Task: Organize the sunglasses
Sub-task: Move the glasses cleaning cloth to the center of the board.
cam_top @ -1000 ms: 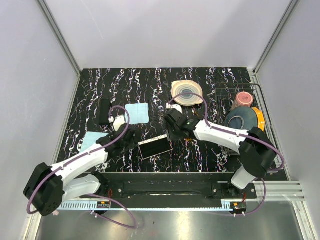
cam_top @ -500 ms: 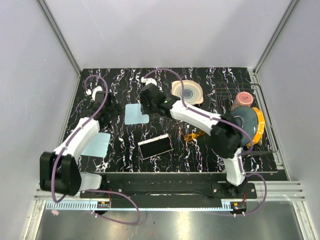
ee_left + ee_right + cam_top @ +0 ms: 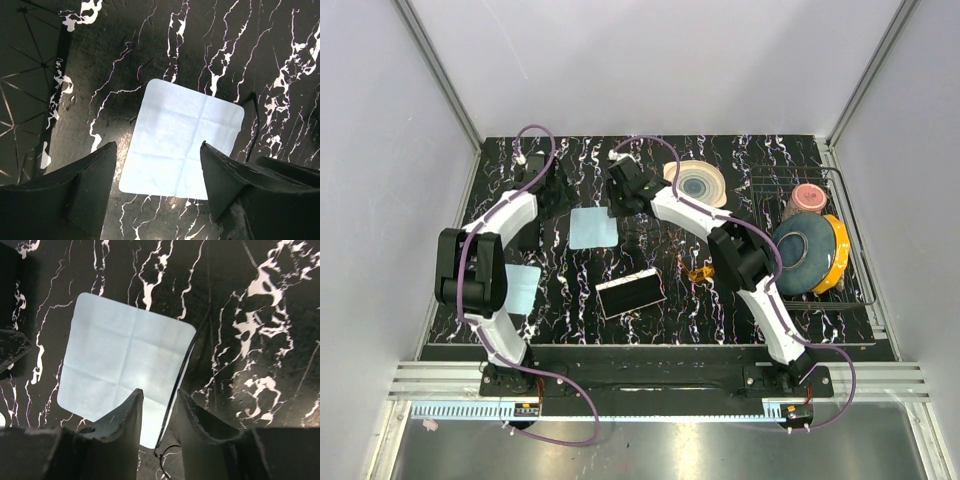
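The sunglasses (image 3: 703, 272), small with amber lenses, lie on the black marbled table right of a flat black case (image 3: 630, 293); neither wrist view shows them. Both arms reach toward the back, far from them. My left gripper (image 3: 558, 190) (image 3: 158, 145) is open wide above a pale blue cloth (image 3: 593, 227) (image 3: 182, 137), holding nothing. My right gripper (image 3: 624, 198) (image 3: 160, 391) hovers over the same cloth (image 3: 125, 357) with its jaws a narrow gap apart. A thin black cord (image 3: 184, 371) runs along the cloth's right edge and through that gap; no grip on it shows.
A second pale blue cloth (image 3: 520, 290) lies at the front left. A striped plate (image 3: 698, 183) sits at the back centre. A wire rack (image 3: 850, 235) on the right holds bowls. A dark patterned object (image 3: 25, 80) lies left of the cloth.
Both arms swung from the table's middle to the back, over the blue cloth. The left jaws opened wider, the right narrowed slightly. The sunglasses came into view where the right gripper had been.
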Controlling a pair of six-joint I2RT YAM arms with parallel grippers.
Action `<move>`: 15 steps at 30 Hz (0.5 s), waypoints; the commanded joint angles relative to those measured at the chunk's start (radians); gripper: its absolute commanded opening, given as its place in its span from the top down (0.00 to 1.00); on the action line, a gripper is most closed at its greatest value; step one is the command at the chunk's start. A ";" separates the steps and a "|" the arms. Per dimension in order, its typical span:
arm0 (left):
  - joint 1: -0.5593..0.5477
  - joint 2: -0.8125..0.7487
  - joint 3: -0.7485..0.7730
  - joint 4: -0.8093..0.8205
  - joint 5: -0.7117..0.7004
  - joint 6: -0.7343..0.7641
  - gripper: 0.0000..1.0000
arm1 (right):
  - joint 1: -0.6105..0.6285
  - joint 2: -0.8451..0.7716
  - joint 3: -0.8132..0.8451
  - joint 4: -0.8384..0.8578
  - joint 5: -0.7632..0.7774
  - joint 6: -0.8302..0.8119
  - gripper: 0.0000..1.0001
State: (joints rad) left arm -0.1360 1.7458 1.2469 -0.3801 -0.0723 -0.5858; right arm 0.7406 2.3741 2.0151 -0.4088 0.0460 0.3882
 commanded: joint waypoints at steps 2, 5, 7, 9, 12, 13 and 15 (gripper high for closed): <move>0.012 0.063 0.063 0.047 0.023 0.018 0.28 | -0.044 0.014 0.071 0.011 -0.043 -0.032 0.60; 0.012 0.089 0.074 0.037 0.008 0.018 0.28 | -0.053 0.014 0.073 0.002 -0.031 -0.041 0.59; 0.013 0.096 0.069 0.033 0.003 0.018 0.29 | -0.055 0.008 0.074 -0.001 -0.014 -0.046 0.59; 0.013 0.101 0.056 0.032 0.002 0.026 0.31 | -0.055 0.002 0.073 -0.001 -0.014 -0.040 0.60; 0.012 0.103 0.031 0.017 -0.018 0.018 0.33 | -0.055 -0.018 0.070 -0.001 -0.041 -0.032 0.60; 0.013 0.101 0.025 0.004 -0.027 0.008 0.33 | -0.055 -0.032 0.066 0.001 -0.043 -0.037 0.60; 0.013 0.087 -0.010 -0.003 -0.037 -0.019 0.34 | -0.046 -0.049 0.048 0.007 -0.072 -0.049 0.60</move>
State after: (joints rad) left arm -0.1299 1.8500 1.2739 -0.3721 -0.0746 -0.5774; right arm 0.6804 2.3859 2.0438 -0.4110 0.0177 0.3626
